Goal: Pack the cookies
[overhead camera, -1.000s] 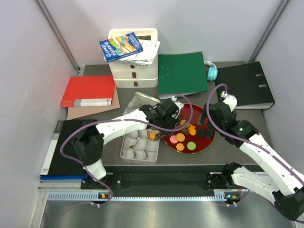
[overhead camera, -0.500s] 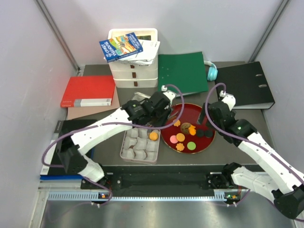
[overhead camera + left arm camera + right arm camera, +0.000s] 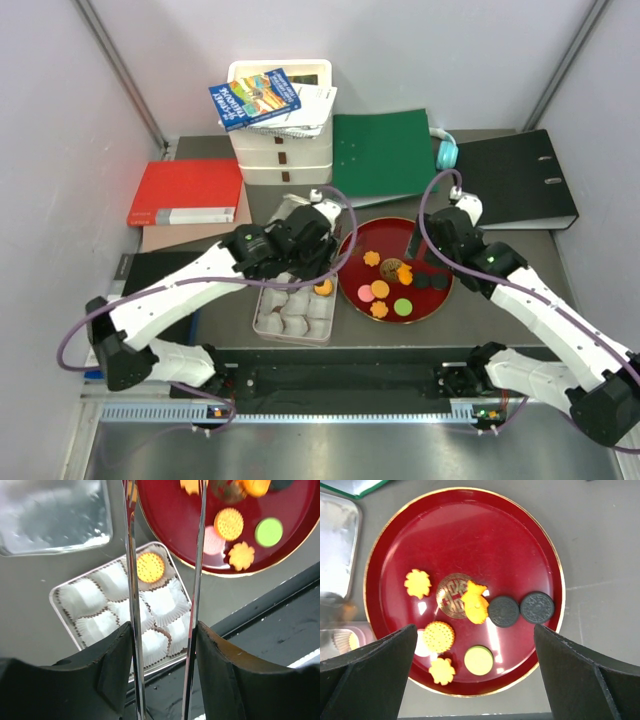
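Cookies [image 3: 475, 607] on red plate [image 3: 470, 535] — beneath right tool [image 3: 475, 626], jaws wide.

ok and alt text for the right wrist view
A red plate seen from above holds the cookies: four orange, two black, one green, one pink. It sits on a grey table, with wide-open jaws at both bottom corners.

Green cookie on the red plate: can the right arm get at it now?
Probably yes. The right pincer is open above the red plate, and nothing covers the green cookie.
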